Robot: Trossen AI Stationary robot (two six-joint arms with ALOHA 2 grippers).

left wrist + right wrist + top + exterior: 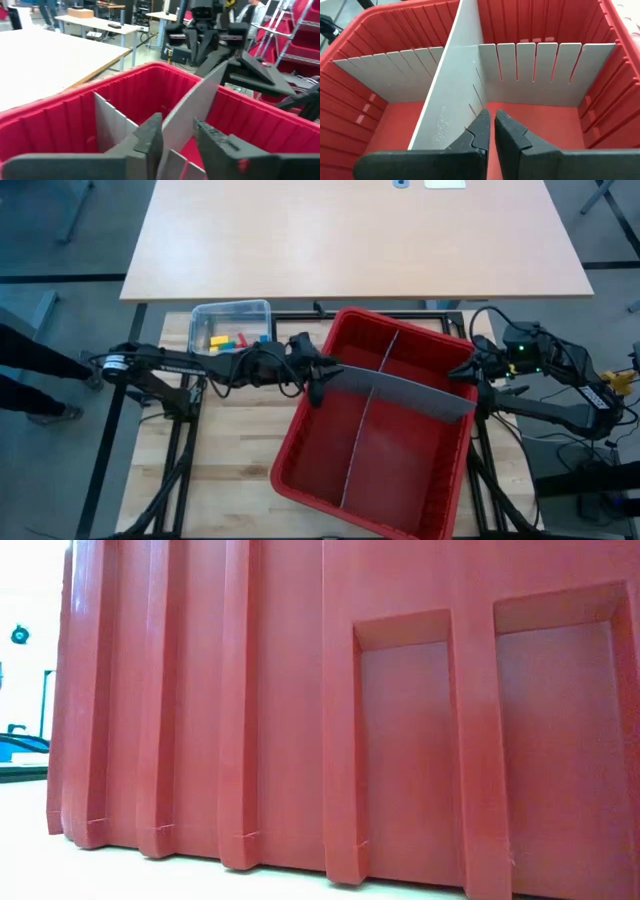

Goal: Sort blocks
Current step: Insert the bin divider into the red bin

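Several small blocks, yellow, green, red and blue, lie in a small clear tub left of the red bin. My left gripper is partly open around one end of a long grey divider panel, and my right gripper is nearly shut beside the panel, empty. The panel lies across the bin, tilted, over a second grey divider that stands lengthwise in it. The low view shows only the bin's ribbed outer wall. My left gripper has the panel's left end loose between its two fingers, coming level from the table's left. The panel stands on edge in the gap and runs away from the fingers toward the other arm, above the bin's floor. My right gripper has the panel's right end beside its nearly closed, empty fingers, coming from the table's right. The fingers touch nothing. The panel leans over, its broad face showing, and runs away across the bin.
The slotted lengthwise divider splits the bin into two parts. A large pale table stands beyond the work table. In the left wrist view, the right arm shows past the bin, with benches and people in the room behind.
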